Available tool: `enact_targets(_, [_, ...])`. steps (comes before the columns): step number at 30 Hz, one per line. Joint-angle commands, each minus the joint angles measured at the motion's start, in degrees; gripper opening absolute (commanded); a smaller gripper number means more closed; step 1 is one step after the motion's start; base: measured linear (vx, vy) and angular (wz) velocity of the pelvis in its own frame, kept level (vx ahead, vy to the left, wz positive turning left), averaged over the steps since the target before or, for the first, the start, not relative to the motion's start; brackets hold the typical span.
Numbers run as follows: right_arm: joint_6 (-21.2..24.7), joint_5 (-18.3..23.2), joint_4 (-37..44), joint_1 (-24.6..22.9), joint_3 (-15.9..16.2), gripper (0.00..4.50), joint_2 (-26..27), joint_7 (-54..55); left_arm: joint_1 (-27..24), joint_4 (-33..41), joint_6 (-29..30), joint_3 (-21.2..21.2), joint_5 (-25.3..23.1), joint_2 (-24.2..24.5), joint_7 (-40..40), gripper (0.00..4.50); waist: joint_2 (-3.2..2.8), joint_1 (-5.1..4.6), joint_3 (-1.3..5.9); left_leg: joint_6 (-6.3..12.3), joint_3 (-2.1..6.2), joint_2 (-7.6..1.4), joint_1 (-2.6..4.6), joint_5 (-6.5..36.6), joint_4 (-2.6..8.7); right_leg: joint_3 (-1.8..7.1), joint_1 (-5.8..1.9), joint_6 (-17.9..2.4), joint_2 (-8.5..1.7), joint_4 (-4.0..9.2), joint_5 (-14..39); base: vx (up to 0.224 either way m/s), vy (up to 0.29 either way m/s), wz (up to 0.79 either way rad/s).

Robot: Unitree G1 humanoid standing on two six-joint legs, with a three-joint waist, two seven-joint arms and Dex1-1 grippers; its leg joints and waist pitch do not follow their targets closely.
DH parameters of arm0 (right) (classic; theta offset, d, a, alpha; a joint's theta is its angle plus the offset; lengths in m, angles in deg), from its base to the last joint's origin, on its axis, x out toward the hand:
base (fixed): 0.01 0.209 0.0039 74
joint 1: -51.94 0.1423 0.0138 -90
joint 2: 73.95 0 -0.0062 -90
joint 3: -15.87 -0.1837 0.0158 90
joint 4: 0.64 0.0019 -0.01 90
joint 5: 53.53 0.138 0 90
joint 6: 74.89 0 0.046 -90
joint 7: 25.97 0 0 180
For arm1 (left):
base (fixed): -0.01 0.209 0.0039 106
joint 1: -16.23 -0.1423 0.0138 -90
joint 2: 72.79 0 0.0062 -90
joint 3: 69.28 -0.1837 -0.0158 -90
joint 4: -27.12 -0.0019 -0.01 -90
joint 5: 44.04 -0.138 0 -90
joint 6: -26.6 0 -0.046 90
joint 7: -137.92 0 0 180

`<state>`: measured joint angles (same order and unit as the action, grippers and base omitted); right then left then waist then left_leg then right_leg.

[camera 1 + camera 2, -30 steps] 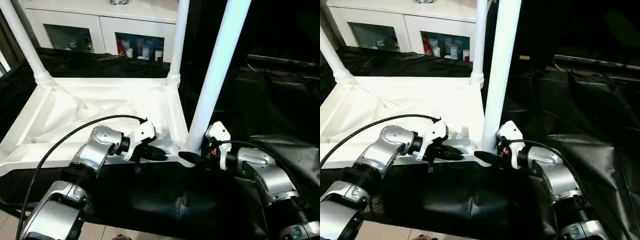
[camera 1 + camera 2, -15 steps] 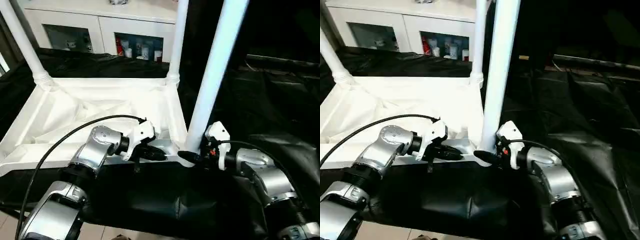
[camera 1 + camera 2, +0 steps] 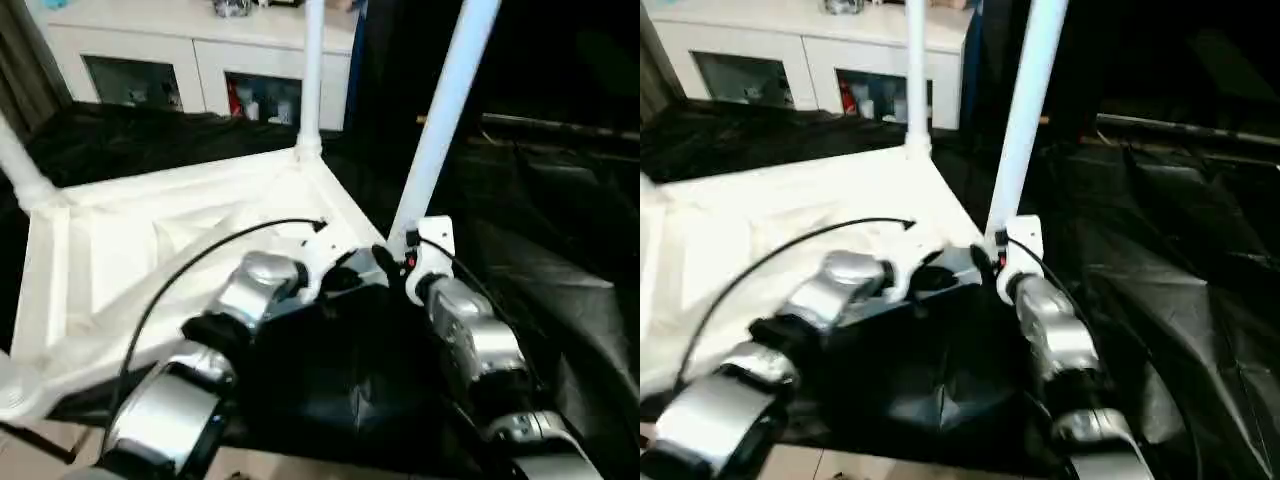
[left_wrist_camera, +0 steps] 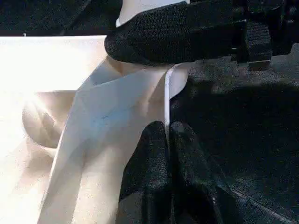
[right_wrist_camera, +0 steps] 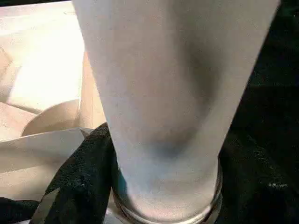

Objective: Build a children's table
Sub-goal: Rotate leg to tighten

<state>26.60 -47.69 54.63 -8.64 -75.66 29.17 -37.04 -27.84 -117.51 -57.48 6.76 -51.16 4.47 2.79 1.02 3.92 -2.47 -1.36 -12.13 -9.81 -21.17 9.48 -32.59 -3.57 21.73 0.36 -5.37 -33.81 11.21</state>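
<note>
Table top (image 3: 170, 250), white and ribbed, lies upside down on black cloth (image 3: 560, 300), its underside facing up and its near corner turned toward the robot; three white legs show standing up from its corners: one at the far corner (image 3: 310, 80), one at the far left edge of the head view (image 3: 22, 170), and the nearest leg (image 3: 445, 110) rising from the near corner between the two arms; this near leg leans slightly to the right as it climbs out of the head view; left gripper (image 4: 167, 140) has its black fingers (image 4: 149, 158) pressed together on the thin upright rim of the top, just beside the near corner socket; right gripper (image 5: 163, 186) has its fingers (image 5: 79, 182) spread around the base of the near leg, one on each side of the tube just above the collar where it enters the socket; one of those fingers (image 4: 177, 32) crosses in front of the leg base in the left wrist view; white cabinet (image 3: 200, 50) with glass doors stands behind the cloth, small things on its shelves too blurred to name.
</note>
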Motion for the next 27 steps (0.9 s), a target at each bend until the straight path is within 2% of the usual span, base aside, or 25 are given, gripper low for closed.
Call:
enact_targets(1, [-0.9, 0.3, 0.0, -0.7, 3.0, 3.05, 1.7, -5.0, 0.0, -1.7, -0.7, -1.4, -0.4, -1.6, 0.7, 0.00, -0.07, -0.23, 2.69, -2.66, 2.58, -3.71, 1.66, 23.9, 4.52, 2.74, -0.42, -9.1, -4.18, 5.53, 21.1, 0.000, 0.000, 0.00])
enact_targets(2, [-1.3, 0.8, 0.8, -1.1, 2.9, 3.26, 1.2, -6.3, -0.2, -1.5, -0.9, -1.3, -0.3, -1.2, 1.2, 0.00, -0.06, -0.18, 2.66, -2.39, 2.55, -3.75, 1.61, 23.6, 4.52, 2.77, -0.46, -9.3, -4.24, 5.53, 20.8, 0.000, 0.000, 0.00])
enact_targets(6, [-1.9, 2.2, 3.0, -1.9, 3.0, 3.50, -1.2, -11.2, -0.8, -1.5, -2.3, -1.4, -0.1, 0.5, 3.1, 0.00, -0.07, -0.02, 2.74, -1.31, 2.47, -3.77, 1.32, 22.0, 4.47, 2.76, -0.87, -9.7, -4.26, 5.41, 19.3, 0.000, 0.000, 0.00])
enact_targets(9, [-1.0, 2.9, 5.5, -2.8, 3.8, 3.86, -4.2, -16.4, -1.3, -1.2, -3.7, -1.6, 0.0, 2.1, 5.6, 0.00, 0.07, 0.13, 2.76, -0.33, 2.36, -3.80, 1.11, 20.4, 4.40, 2.76, -1.10, -10.1, -4.27, 5.19, 18.3, 0.000, 0.000, 0.00])
enact_targets(11, [-0.8, 3.0, 6.3, -3.1, 4.1, 3.86, -5.3, -18.2, -1.4, -1.1, -4.1, -1.6, 0.1, 2.6, 6.6, 0.00, 0.07, 0.00, 2.73, -0.14, 2.39, -3.80, 0.94, 19.8, 4.40, 2.71, -1.19, -10.4, -4.28, 5.16, 18.5, 0.000, 0.000, 0.00])
enact_targets(13, [0.7, 4.5, 11.3, -5.6, 5.7, 3.86, -11.8, -29.4, -2.5, 0.5, -6.2, -1.5, 1.0, 6.0, 13.7, 0.00, 0.00, 0.36, 2.71, 0.69, 2.31, -3.90, 1.10, 19.1, 4.24, 2.72, -1.39, -10.6, -4.20, 5.13, 17.5, 0.000, 0.000, 0.00])
enact_targets(14, [0.7, 4.5, 11.3, -5.6, 5.7, 3.86, -11.8, -29.4, -2.5, 0.5, -6.2, -1.5, 1.0, 6.0, 13.7, 0.00, 0.00, 0.36, 2.71, 0.69, 2.31, -3.90, 1.10, 19.1, 4.24, 2.72, -1.39, -10.6, -4.20, 5.13, 17.5, 0.000, 0.000, 0.00])
enact_targets(16, [1.9, 5.5, 14.4, -7.2, 7.1, 3.86, -15.6, -35.9, -3.4, 2.4, -6.9, -1.6, 2.3, 8.1, 19.0, 0.00, 0.02, 0.44, 2.82, 1.41, 2.25, -4.03, 0.85, 17.6, 4.17, 2.75, -1.45, -11.6, -4.28, 4.69, 15.0, 0.000, 0.000, 0.00])
enact_targets(17, [2.6, 5.8, 15.7, -7.8, 7.9, 3.86, -16.9, -38.4, -3.7, 3.4, -6.5, -1.6, 2.9, 8.9, 21.1, 0.00, 0.00, 0.44, 2.86, 1.72, 2.28, -3.99, 0.64, 16.6, 4.16, 2.65, -1.74, -12.1, -4.17, 4.43, 13.5, 0.000, 0.000, 0.00])
enact_targets(19, [3.1, 5.8, 17.2, -8.5, 9.2, 3.86, -18.6, -41.3, -4.2, 4.9, -5.6, -1.9, 3.8, 10.1, 24.5, 0.00, -0.08, 0.57, 2.89, 2.01, 2.06, -4.16, 0.78, 15.9, 4.05, 2.64, -1.58, -13.1, -4.05, 4.13, 11.7, 0.000, 0.000, 0.00])
enact_targets(20, [3.3, 5.7, 17.7, -8.8, 9.7, 3.86, -19.1, -42.2, -4.5, 5.7, -5.1, -2.2, 4.2, 10.8, 26.1, 0.00, -0.13, 0.66, 3.02, 2.06, 2.06, -4.19, 0.67, 14.8, 4.01, 2.57, -1.72, -13.8, -4.02, 3.80, 10.0, 0.000, 0.000, 0.00])
enact_targets(22, [3.4, 5.4, 18.0, -8.9, 10.3, 3.86, -19.8, -43.3, -5.0, 6.7, -4.5, -2.3, 5.0, 11.8, 28.5, 0.00, -0.30, 0.74, 3.18, 2.42, 1.81, -4.23, 0.89, 13.1, 3.76, 2.54, -1.54, -15.5, -3.93, 3.36, 6.4, 0.000, 0.000, 0.00])
enact_targets(25, [3.4, 5.0, 18.2, -9.1, 11.1, 3.86, -20.7, -44.5, -5.5, 7.5, -4.2, -2.2, 5.3, 12.8, 30.5, 0.00, -0.25, 1.08, 3.19, 2.75, 1.68, -4.18, 0.90, 12.0, 3.57, 2.53, -1.62, -16.3, -3.97, 3.13, 4.4, 0.000, 0.000, 0.00])
enact_targets(27, [3.7, 4.9, 18.5, -9.4, 11.3, 3.86, -21.0, -45.0, -5.8, 7.9, -4.2, -2.0, 5.4, 13.2, 31.0, 0.00, -0.08, 1.35, 3.07, 2.78, 1.66, -4.16, 0.85, 12.4, 3.57, 2.54, -1.69, -16.1, -4.07, 3.23, 5.6, 0.000, 0.000, 0.00])
